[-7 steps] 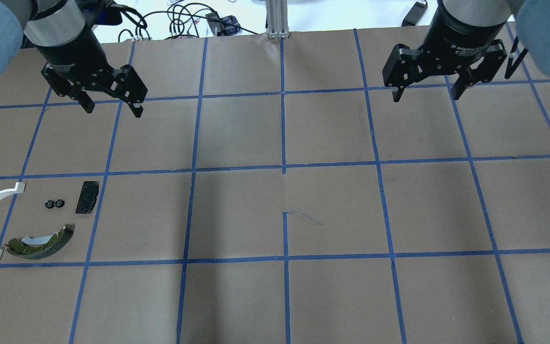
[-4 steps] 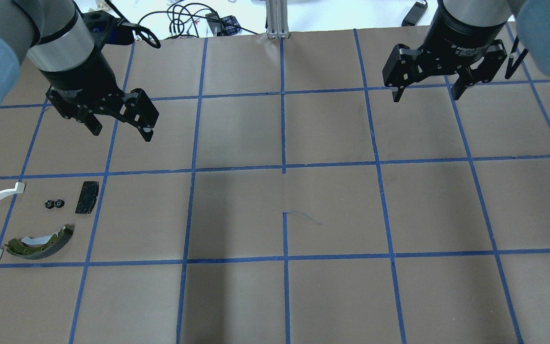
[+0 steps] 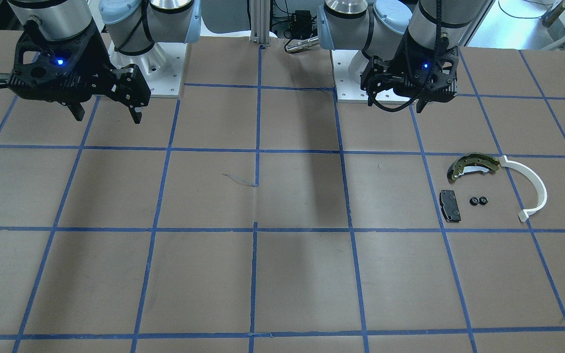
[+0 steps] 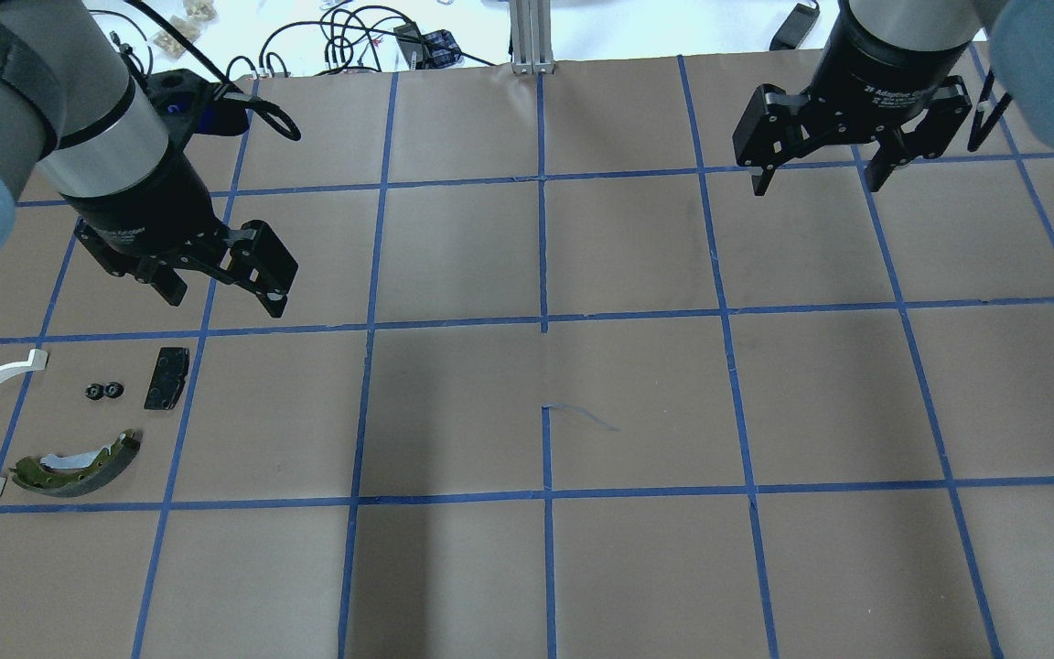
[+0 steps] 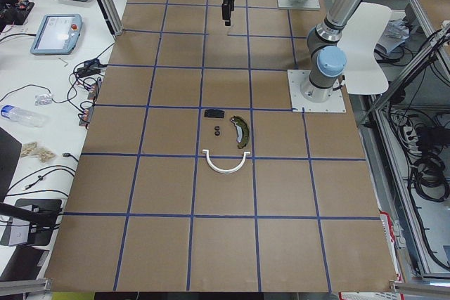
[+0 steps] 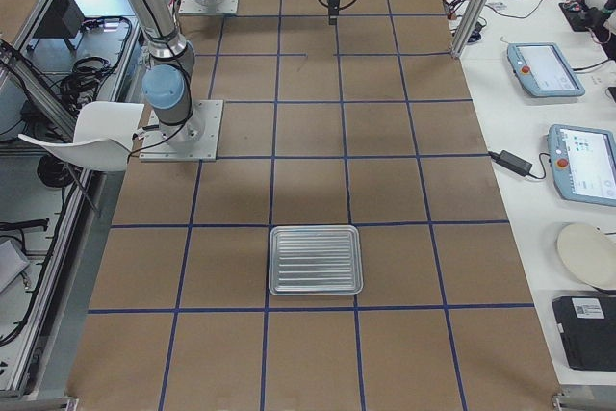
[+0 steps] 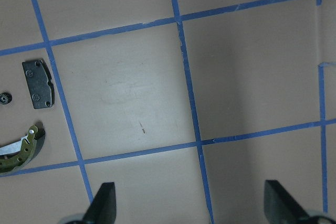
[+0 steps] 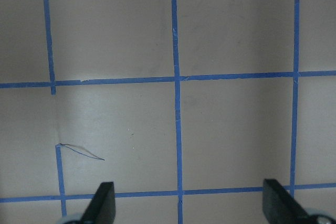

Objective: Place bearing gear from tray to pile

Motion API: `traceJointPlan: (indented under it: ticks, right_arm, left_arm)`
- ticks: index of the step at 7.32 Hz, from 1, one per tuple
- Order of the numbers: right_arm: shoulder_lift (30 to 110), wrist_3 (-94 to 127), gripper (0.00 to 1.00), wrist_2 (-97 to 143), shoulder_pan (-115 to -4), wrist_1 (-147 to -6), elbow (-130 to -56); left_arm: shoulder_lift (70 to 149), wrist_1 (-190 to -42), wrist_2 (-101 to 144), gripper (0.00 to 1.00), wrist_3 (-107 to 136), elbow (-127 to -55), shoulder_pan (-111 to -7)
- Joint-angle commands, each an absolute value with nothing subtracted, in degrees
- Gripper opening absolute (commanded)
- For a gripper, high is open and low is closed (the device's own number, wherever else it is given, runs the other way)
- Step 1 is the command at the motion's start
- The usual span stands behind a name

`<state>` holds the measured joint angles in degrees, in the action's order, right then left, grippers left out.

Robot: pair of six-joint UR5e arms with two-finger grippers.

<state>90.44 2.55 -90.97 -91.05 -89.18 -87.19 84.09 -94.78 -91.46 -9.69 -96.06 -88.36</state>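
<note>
Left gripper [image 4: 225,302]: spread, empty, 1 o'clock of brake pad [image 4: 166,377]
Right gripper [image 4: 817,186]: spread, empty
Bearing gears [image 4: 104,391]: already beside pad
Advice: rise straight, touching nothing

The right gripper [image 4: 815,188] has white letters on its round black body. They say "2F Adaptive". The next word starts there too, but it bends away round the side and cannot be read.

The left gripper [image 4: 225,304] has pale letters on its black body as well. They are too blurry to read.

In the view from the right end of the table, a black box [image 6: 585,334] on the side table has a white label [image 6: 585,310]. Its print is too small to read. The two touch screens [image 6: 545,68] beside it show only tiny marks.
</note>
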Motion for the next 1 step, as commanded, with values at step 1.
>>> traceJointPlan:
  ticks: [1]
  right_arm:
    - [90.4,2.5,1.0,-91.0,-91.1,-89.2,-87.2]
  left_arm:
    - [84.4,-94.7,-91.4,1.0,-8.5,-96.2,-88.3]
